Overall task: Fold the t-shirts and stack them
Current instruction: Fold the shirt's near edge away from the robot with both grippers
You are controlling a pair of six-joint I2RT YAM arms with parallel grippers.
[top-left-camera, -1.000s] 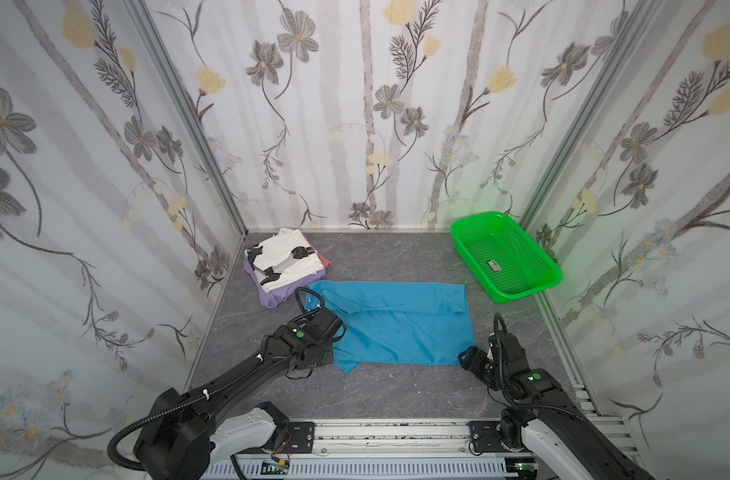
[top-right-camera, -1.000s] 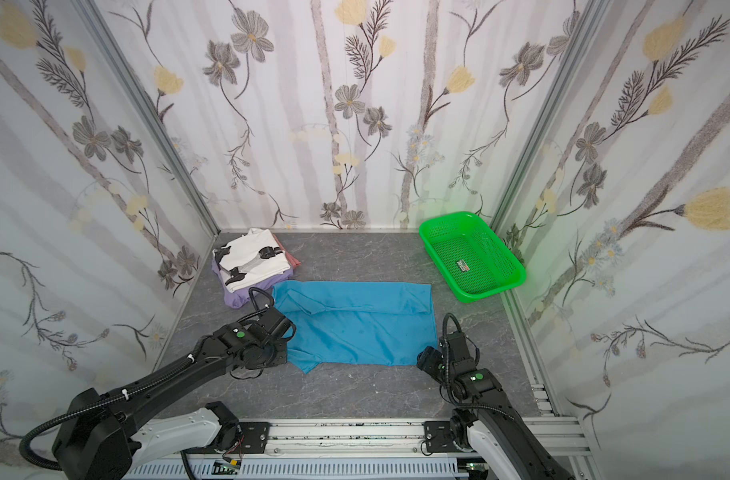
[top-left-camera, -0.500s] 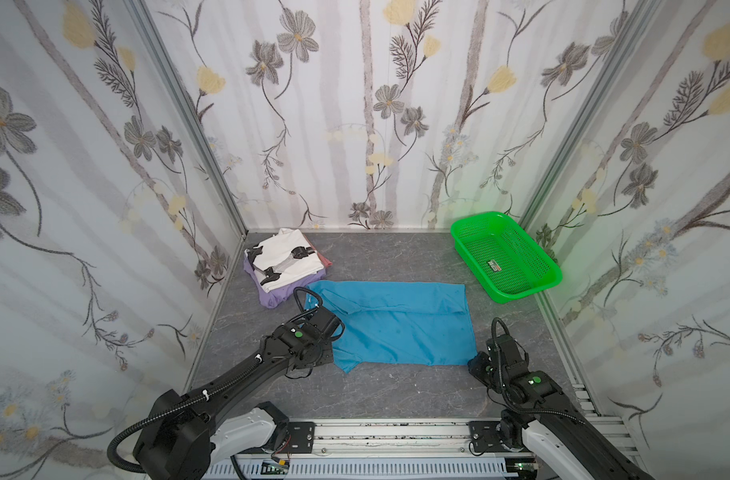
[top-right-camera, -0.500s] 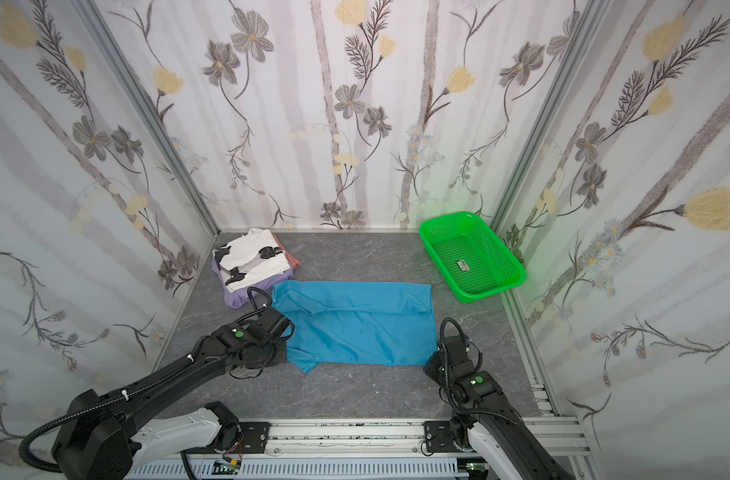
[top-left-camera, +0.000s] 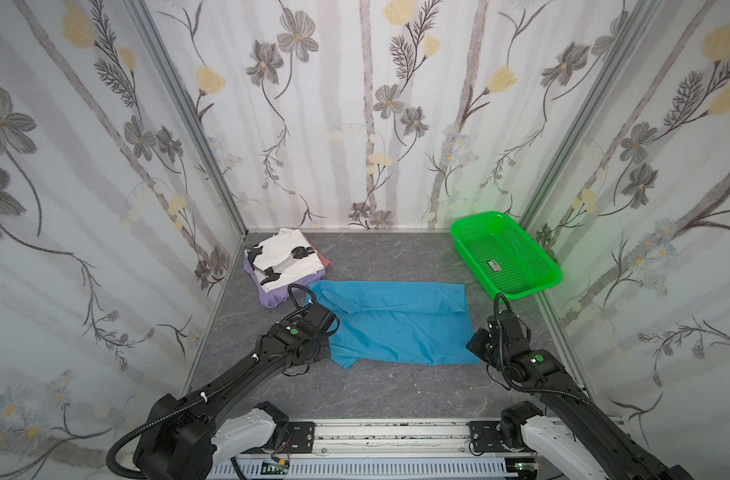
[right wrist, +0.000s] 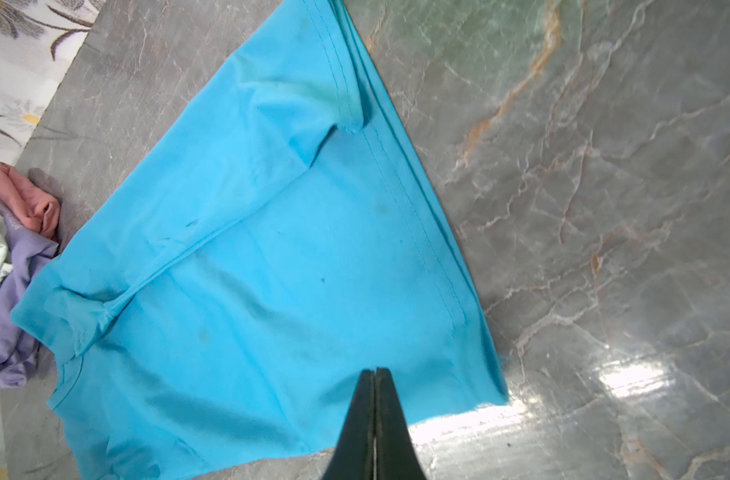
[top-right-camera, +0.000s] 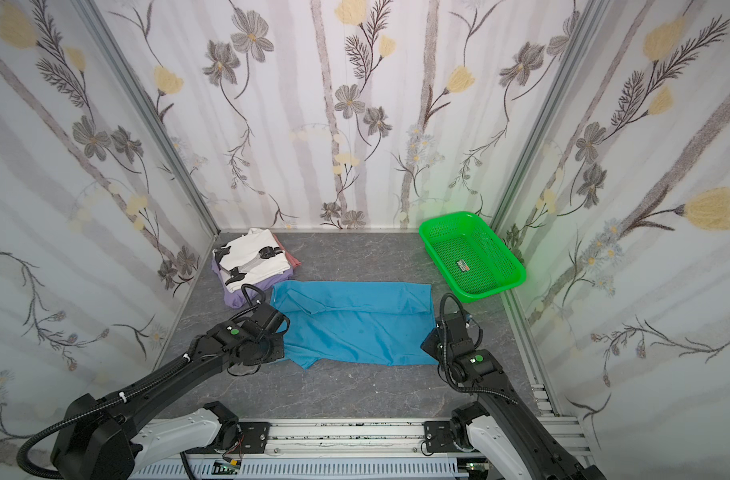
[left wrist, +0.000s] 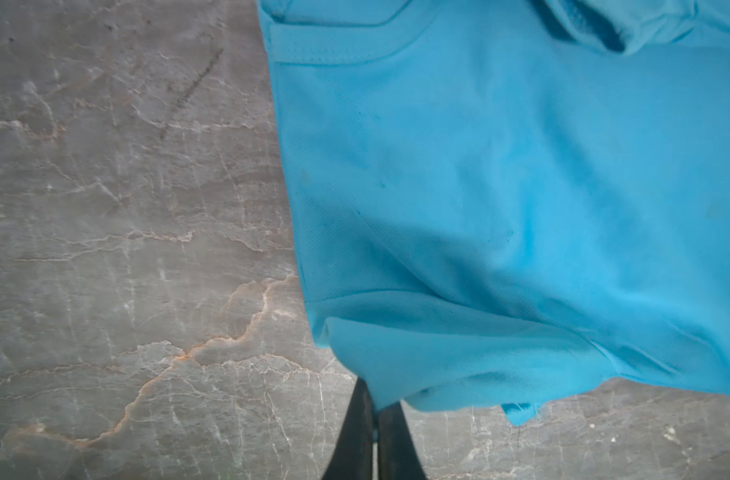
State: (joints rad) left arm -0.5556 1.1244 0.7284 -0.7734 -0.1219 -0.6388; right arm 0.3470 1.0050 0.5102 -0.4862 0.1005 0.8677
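Note:
A bright blue t-shirt (top-left-camera: 396,320) (top-right-camera: 355,324) lies spread on the grey floor, its far part folded over. My left gripper (left wrist: 373,405) is shut on the shirt's near left edge, and blue cloth (left wrist: 500,208) drapes over its tips. My right gripper (right wrist: 374,370) (top-left-camera: 475,343) is shut at the shirt's near right corner, where the cloth (right wrist: 271,270) lies flat beneath the tips. At the back left a folded white printed t-shirt (top-left-camera: 284,259) lies on a lavender one (top-left-camera: 267,293) and a pinkish-red one (top-left-camera: 323,259).
A green mesh basket (top-left-camera: 471,220) (top-right-camera: 446,220) stands at the back right, holding only a small label. Flowered walls close in the left, back and right sides. A metal rail (top-left-camera: 396,432) runs along the front edge.
My right gripper's jaws have gone from open to shut at the blue t-shirt's near right corner. The left arm has moved slightly to the left.

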